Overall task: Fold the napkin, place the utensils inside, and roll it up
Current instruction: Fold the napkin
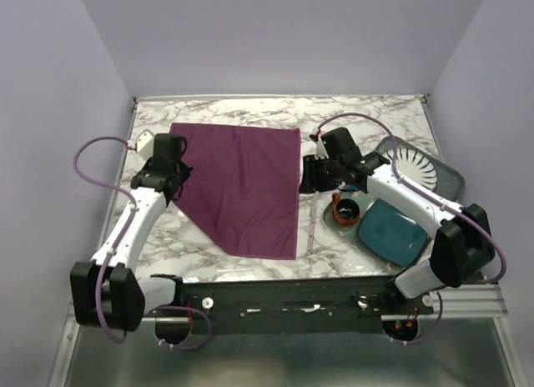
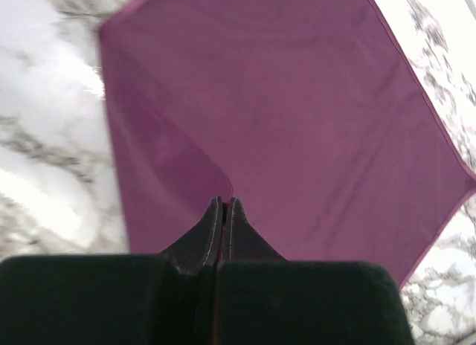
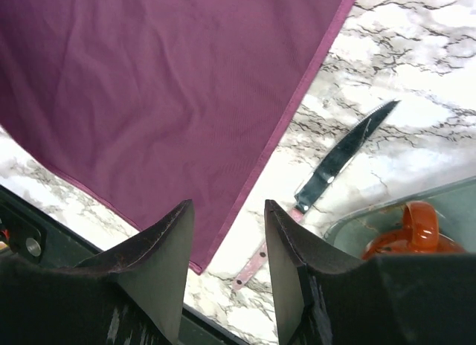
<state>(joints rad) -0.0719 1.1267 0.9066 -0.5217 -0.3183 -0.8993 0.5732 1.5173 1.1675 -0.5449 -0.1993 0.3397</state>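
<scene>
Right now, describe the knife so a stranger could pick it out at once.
On the marble table, find the purple napkin. In the bare strip between its right edge and the grey tray lies the knife, along that edge without touching it. It is the only slim, straight thing there, with a smooth-edged blade and pale handle.

We are finding no readable text, label, brand, number or sign on anything across these three views.

The napkin (image 1: pixel 246 187) is matt, finely woven cloth on the smooth, glossy marble-patterned table (image 1: pixel 250 110), and beside the napkin the knife (image 3: pixel 327 174) shows a polished, reflective metal blade.
</scene>
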